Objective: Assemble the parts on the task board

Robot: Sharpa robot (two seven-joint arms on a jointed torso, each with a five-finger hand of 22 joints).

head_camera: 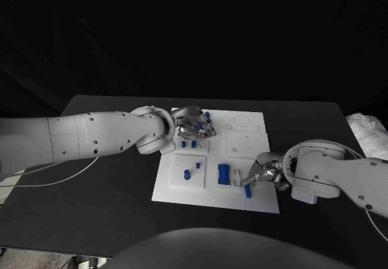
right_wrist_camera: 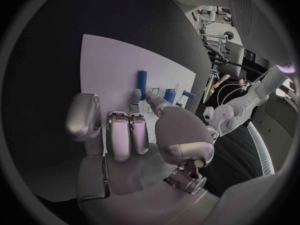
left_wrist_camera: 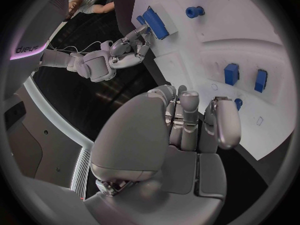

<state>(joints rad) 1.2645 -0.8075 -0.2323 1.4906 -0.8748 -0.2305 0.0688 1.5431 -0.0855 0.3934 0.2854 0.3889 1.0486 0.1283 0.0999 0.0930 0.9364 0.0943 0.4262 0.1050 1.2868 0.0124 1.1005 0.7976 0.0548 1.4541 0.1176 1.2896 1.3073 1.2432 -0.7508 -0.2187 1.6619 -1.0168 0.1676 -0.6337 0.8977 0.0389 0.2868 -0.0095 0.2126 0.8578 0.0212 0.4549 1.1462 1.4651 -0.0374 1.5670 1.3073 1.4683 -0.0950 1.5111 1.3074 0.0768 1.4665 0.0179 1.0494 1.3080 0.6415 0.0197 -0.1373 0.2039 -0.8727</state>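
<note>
Presently the left hand (head_camera: 194, 124) is seen clenched over blue parts at the task board's (head_camera: 250, 202) far-left corner; whether one is grasped cannot be told. The right hand (head_camera: 265, 172), fingers curled, hovers by the board's near-right slot; a loose blue peg (head_camera: 248, 191) beside it could be knocked away.

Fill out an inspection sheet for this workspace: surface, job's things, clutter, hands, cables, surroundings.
Surface: black table, matte.
Job's things: white rectangular task board mid-table; small blue parts lying on it and standing in it, one long blue peg near the right hand.
Clutter: white crumpled bundle at the table's right edge.
Hands: left hand over the board's far left corner, fingers curled by a blue part, grip unclear; right hand at the board's right side, fingertips near a slot, grip unclear.
Cables: white cable under the left arm.
Surroundings: dark backdrop.
</note>
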